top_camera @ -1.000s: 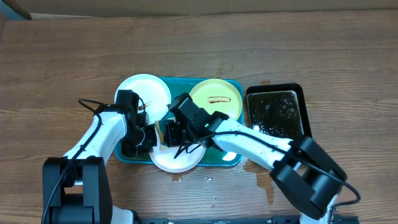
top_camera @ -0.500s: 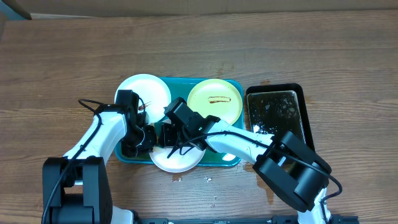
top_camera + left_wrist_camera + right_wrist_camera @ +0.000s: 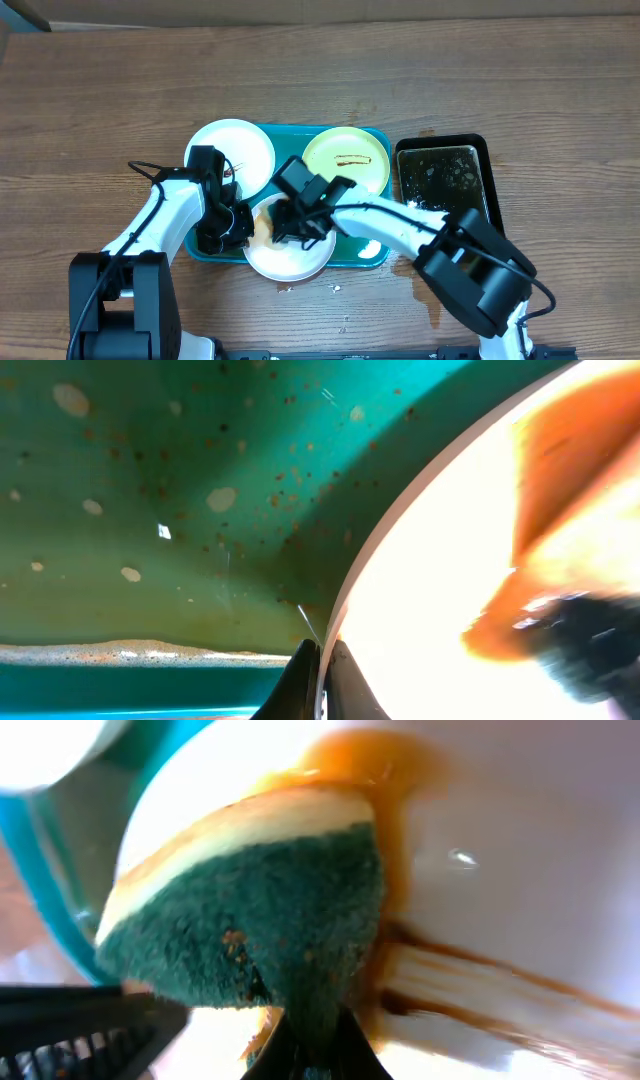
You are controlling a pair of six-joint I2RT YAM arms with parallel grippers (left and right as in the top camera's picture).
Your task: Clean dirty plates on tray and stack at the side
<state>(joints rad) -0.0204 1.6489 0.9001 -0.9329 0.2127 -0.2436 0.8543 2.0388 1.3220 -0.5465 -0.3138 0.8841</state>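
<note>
The teal tray (image 3: pixel 375 255) holds three plates: a white plate (image 3: pixel 235 148) at back left, a pale yellow-green plate (image 3: pixel 345 160) with a brown smear at back right, and a white front plate (image 3: pixel 290 258). My left gripper (image 3: pixel 232 225) is shut on the front plate's left rim (image 3: pixel 340 610). My right gripper (image 3: pixel 292 222) is shut on a green and yellow sponge (image 3: pixel 250 910) pressed on the front plate (image 3: pixel 520 870), beside brown streaks (image 3: pixel 450 980).
A black tray of water (image 3: pixel 445 180) stands right of the teal tray. Wet spots and crumbs lie on the wooden table (image 3: pixel 420 290) in front. The teal tray's floor (image 3: pixel 150 510) shows specks in the left wrist view.
My right gripper has moved the sponge left across the front plate and then back right toward its middle. My left gripper has kept still on the rim.
</note>
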